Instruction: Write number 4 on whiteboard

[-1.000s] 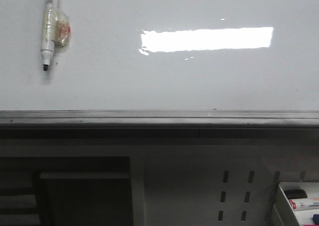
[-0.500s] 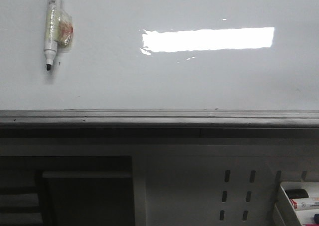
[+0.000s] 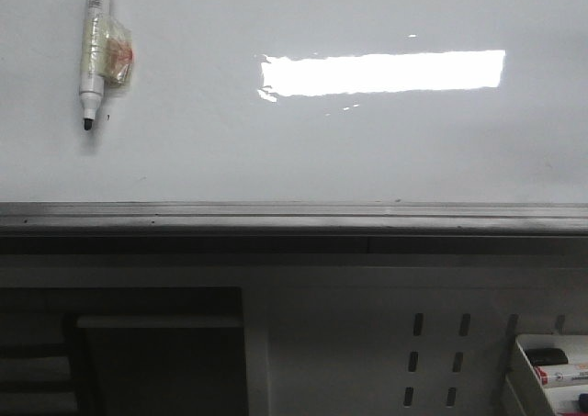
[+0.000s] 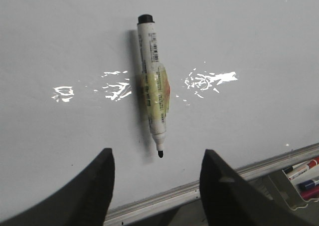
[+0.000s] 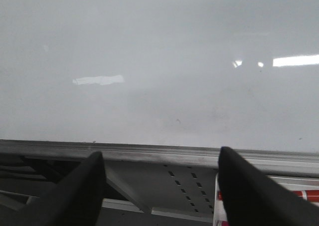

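The whiteboard is glossy and white, with a grey metal rail along its lower edge. No number 4 shows on it. A white marker with a black tip pointing down and a yellowish taped wad on its barrel sticks to the board at the upper left. In the left wrist view the marker hangs just beyond my left gripper, which is open and empty, the tip lying between the fingers in the picture. My right gripper is open and empty, facing the rail and bare board.
A bright rectangular light glare lies on the board. Below the rail is a grey panel with oblong slots. A white tray with spare markers sits at the lower right. A dark opening is at the lower left.
The whole front view shifted slightly to the right after the earliest frame, then held still. The marker stays stuck in the same spot on the board.
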